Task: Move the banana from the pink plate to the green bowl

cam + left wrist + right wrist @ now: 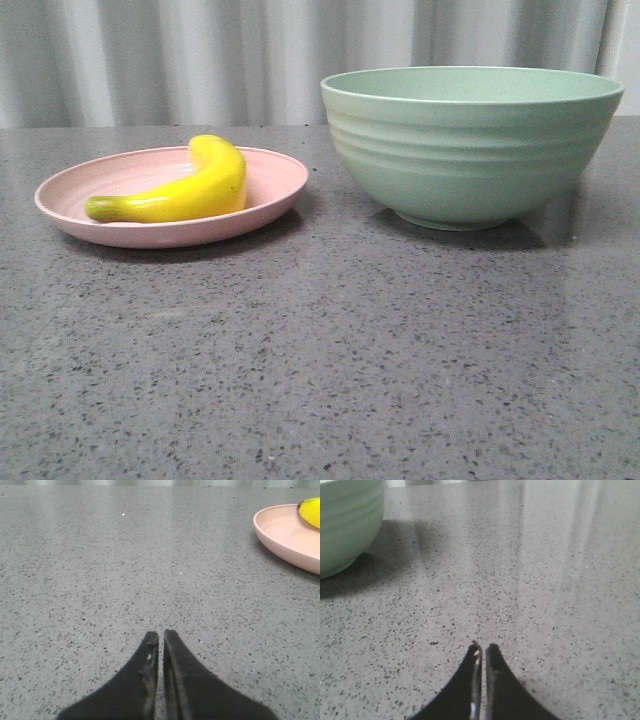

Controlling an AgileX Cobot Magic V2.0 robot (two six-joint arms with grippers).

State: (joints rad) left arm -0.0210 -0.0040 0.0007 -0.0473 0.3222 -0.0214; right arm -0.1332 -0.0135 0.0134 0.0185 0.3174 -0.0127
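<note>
Front view shows me the glossy yellow banana [185, 188] lying curved in the pink plate [270, 195], left of the green bowl [470, 145]. Both claws, left [160, 636] and right [482, 649], sit pinched together, empty, above the tabletop [320, 370]. I fear that slick skin slipping, or the low plate skidding.

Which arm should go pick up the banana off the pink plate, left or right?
Left. The left gripper sees the pink plate and banana close ahead; the right gripper faces only the green bowl. Both are shut and empty, so the left must open first.
</note>
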